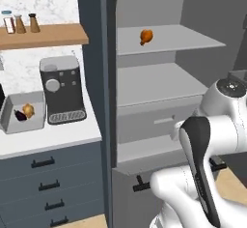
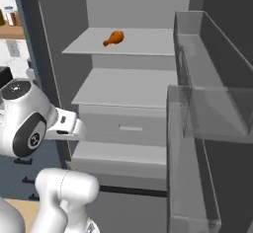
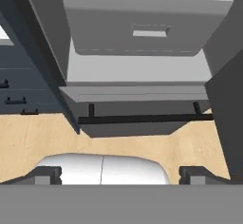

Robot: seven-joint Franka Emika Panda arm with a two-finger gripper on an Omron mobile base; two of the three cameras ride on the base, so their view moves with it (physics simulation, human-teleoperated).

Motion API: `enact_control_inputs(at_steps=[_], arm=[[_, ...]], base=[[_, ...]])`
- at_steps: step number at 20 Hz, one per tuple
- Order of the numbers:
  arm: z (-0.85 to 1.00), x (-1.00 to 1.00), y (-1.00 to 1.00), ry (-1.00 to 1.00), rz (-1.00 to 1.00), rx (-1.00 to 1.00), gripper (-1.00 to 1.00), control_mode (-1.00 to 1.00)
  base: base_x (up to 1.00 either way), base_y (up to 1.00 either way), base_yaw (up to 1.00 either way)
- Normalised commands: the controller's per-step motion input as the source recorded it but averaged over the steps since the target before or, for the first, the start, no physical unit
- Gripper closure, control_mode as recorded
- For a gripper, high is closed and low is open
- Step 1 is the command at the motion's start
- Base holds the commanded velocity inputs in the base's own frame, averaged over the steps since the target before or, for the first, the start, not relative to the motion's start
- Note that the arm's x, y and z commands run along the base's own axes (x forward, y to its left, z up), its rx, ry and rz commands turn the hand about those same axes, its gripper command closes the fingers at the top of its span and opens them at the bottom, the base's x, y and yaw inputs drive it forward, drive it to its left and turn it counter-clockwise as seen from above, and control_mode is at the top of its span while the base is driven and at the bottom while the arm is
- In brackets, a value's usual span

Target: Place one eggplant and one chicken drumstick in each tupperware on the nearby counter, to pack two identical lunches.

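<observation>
one tupperware [image 1: 14,118] on the tabletop [image 1: 53,137] already holds a dark eggplant [image 1: 20,116] and a drumstick [image 1: 28,110]. the second drumstick [image 2: 114,38] lies on the upper fridge shelf [image 2: 143,44]. the tool [image 3: 121,174] is spread wide and empty, low before the fridge drawer [image 3: 142,26]; one lunch looks unpacked.

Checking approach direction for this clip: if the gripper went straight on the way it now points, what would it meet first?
Judging by the hand view, the open gripper points low into the open fridge. It would probably first meet the black handle bar of the bottom compartment, or the ledge just above it; depth is unclear.
</observation>
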Motion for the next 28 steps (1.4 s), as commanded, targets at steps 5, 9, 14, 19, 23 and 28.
enact_control_inputs(at_steps=[5, 9, 14, 19, 23, 28], arm=[[0.00, 0.00, 0.00, 0.00, 0.00, 0.00, -1.00, 1.00], [0.00, 0.00, 0.00, 0.00, 0.00, 0.00, -1.00, 1.00], [0.00, 0.00, 0.00, 0.00, 0.00, 0.00, -1.00, 1.00], [0.00, 0.00, 0.00, 0.00, 0.00, 0.00, -1.00, 1.00], [0.00, 0.00, 0.00, -0.01, 0.00, 0.00, -1.00, -1.00], [0.26, 0.06, 0.00, -0.32, 0.00, 0.00, -1.00, -1.00]], base=[[0.44, -0.01, 0.13], [0.52, -0.29, 0.08], [0.50, -0.49, 0.05], [0.33, -0.24, 0.04], [0.00, 0.00, 0.00], [0.00, 0.00, 0.00]])
